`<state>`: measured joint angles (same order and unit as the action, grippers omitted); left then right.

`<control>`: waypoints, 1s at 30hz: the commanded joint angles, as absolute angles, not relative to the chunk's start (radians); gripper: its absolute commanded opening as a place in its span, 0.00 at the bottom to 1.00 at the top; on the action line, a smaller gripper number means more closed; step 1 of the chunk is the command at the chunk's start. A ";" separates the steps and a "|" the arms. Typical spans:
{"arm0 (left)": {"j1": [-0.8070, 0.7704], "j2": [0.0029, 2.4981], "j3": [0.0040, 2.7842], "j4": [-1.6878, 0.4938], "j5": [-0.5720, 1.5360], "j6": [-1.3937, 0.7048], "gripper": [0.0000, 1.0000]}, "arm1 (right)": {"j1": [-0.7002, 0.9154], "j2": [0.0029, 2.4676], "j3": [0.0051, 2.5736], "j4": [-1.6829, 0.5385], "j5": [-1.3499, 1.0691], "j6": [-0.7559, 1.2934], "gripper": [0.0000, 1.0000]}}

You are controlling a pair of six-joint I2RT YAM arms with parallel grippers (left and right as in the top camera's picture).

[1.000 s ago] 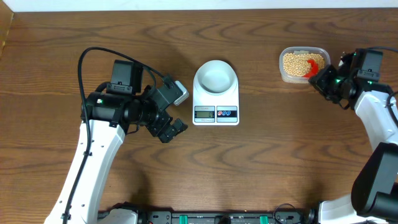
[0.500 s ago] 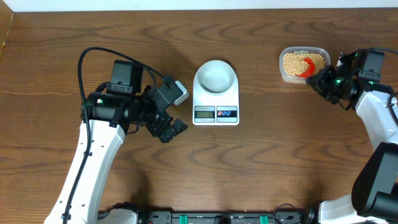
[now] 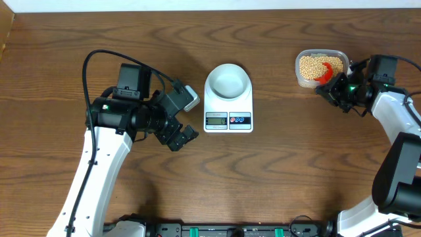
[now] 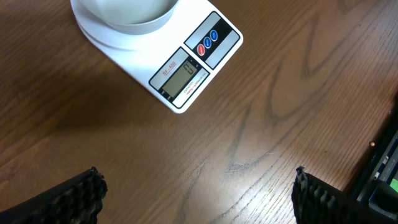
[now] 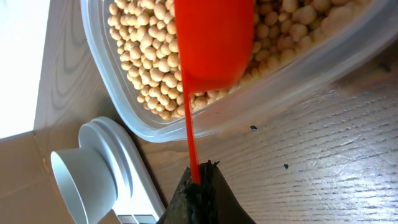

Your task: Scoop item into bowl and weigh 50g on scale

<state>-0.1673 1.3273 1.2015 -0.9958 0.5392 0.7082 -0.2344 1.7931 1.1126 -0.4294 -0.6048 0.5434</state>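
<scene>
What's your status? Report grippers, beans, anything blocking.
Left gripper open, empty, beside scale. Right gripper shut on red scoop, scoop at beans in tub. Bowl on scale, empty. Nothing between tub and bowl.

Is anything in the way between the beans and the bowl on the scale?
Nothing visible: only tabletop lies between the beans and the bowl on the scale. The right gripper holds the red scoop at the beans.
</scene>
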 commanded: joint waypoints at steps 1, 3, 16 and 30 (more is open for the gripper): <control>-0.163 1.313 1.215 -1.002 0.530 0.722 0.98 | -0.234 1.824 1.108 -0.439 -0.610 0.518 0.01; -0.163 1.313 1.215 -1.002 0.530 0.722 0.98 | -0.234 1.824 1.108 -0.437 -0.611 0.518 0.01; -0.163 1.313 1.215 -1.002 0.530 0.722 0.98 | -0.303 1.823 1.108 -0.387 -0.824 0.466 0.01; -0.163 1.313 1.215 -1.002 0.530 0.722 0.98 | -0.387 1.824 1.108 -0.385 -1.005 0.370 0.01</control>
<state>-0.1673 1.3273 1.2015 -0.9958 0.5392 0.7086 -0.3737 1.8133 1.1114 -0.3878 -0.9325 0.4179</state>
